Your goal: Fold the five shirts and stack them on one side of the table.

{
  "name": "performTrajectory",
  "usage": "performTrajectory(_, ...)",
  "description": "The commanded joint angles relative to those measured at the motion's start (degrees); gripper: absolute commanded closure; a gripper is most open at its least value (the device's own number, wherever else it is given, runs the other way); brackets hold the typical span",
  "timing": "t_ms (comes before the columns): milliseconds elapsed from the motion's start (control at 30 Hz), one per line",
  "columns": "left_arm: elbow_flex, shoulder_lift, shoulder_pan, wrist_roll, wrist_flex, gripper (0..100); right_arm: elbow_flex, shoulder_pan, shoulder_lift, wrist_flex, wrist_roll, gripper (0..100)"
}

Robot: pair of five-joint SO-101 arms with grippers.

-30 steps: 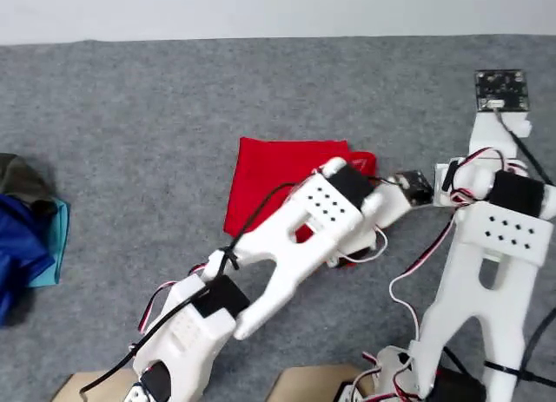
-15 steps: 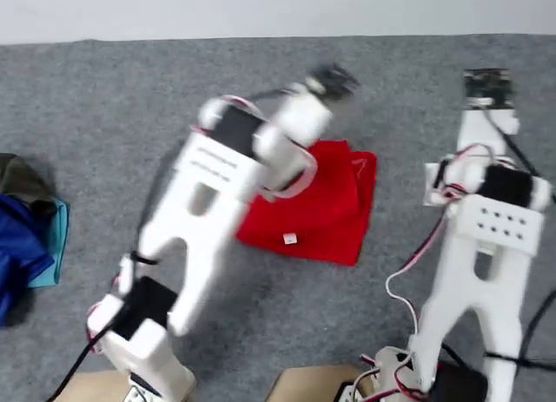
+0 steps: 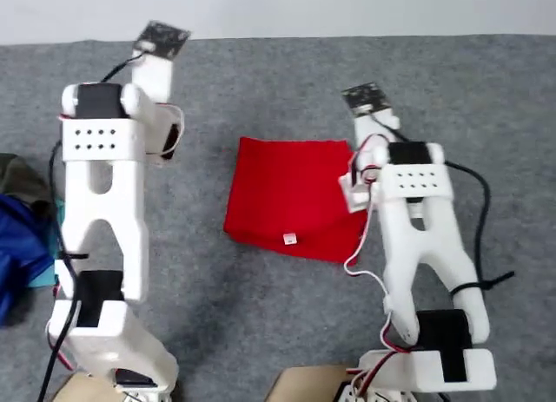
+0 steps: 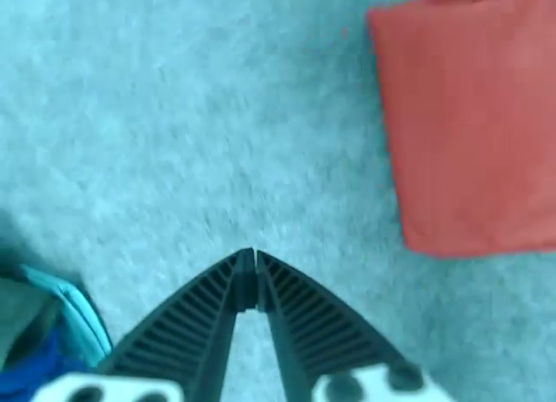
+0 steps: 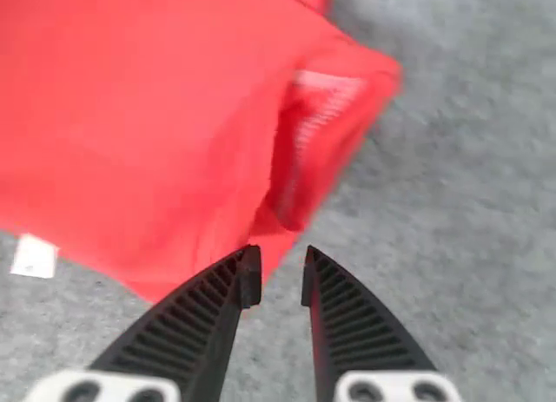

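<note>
- High view: the red shirt (image 3: 291, 198) lies mid-table on the grey table cover (image 3: 434, 89). It is folded to a neat rectangle with its white tag (image 3: 289, 239) facing up near the front edge.
- The left arm (image 3: 100, 185) stands well apart from the shirt, between it and the pile at the table's left edge. The right arm (image 3: 417, 220) hangs over the shirt's right edge.
- That pile shows a blue shirt (image 3: 17, 246), a teal one (image 3: 56, 237) and a dark olive one (image 3: 22, 181). They look bunched rather than squared, and I cannot tell how well they are folded.
- Three colours there plus the red makes four I can count.
- Left wrist view: the left gripper (image 4: 248, 285) has its jaws clenched together with nothing between them. It hovers over bare cover.
- The red shirt (image 4: 473, 115) lies off to one side of it, and the teal shirt (image 4: 74, 311) and blue shirt (image 4: 35, 372) peek in on the other.
- Right wrist view: the right gripper (image 5: 278, 276) has its jaws parted a crack and gripping nothing. It sits just off the edge of the red shirt (image 5: 148, 115), beside a thick folded corner, with the tag (image 5: 30, 254) in sight.
- My read: the fold on the red looks finished, but it is not yet on the stack. Carrying it to its place for stacking is what remains for this shirt.
</note>
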Motion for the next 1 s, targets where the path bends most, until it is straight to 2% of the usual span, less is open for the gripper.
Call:
performTrajectory(0,5.23,-3.25,-1.05,0.35,-1.14,99,-0.44,-2.42,-0.31,-0.31,-0.53,89.8)
performTrajectory(100,11.47,-4.57,-1.05,0.97,-3.16,100,-0.44,-2.68,-0.31,-0.31,-0.53,89.8)
performTrajectory(167,16.92,-6.51,-1.41,3.16,-7.65,100,-0.44,-2.77,-0.31,-0.4,-0.53,89.8)
performTrajectory(433,47.16,-20.04,-1.14,4.48,-33.41,100,-1.93,-3.56,-0.75,4.18,-0.44,89.8)
performTrajectory(567,60.7,-24.18,-0.35,4.75,-45.71,100,-4.48,-6.55,-0.31,7.34,-0.44,89.8)
performTrajectory(667,68.44,-25.05,-0.35,6.59,-53.71,100,-5.01,-9.63,-0.13,4.97,-0.53,89.8)
performTrajectory(733,71.25,-25.58,0.0,6.86,-56.7,100,-5.45,-10.86,0.57,1.89,-0.44,89.8)
performTrajectory(833,70.99,-25.76,-0.35,6.86,-57.05,99,-7.91,-11.3,4.18,-1.54,-0.44,89.8)
performTrajectory(967,71.6,-25.76,-0.26,6.68,-57.23,99,-14.86,-10.33,11.03,-0.04,-0.35,89.8)
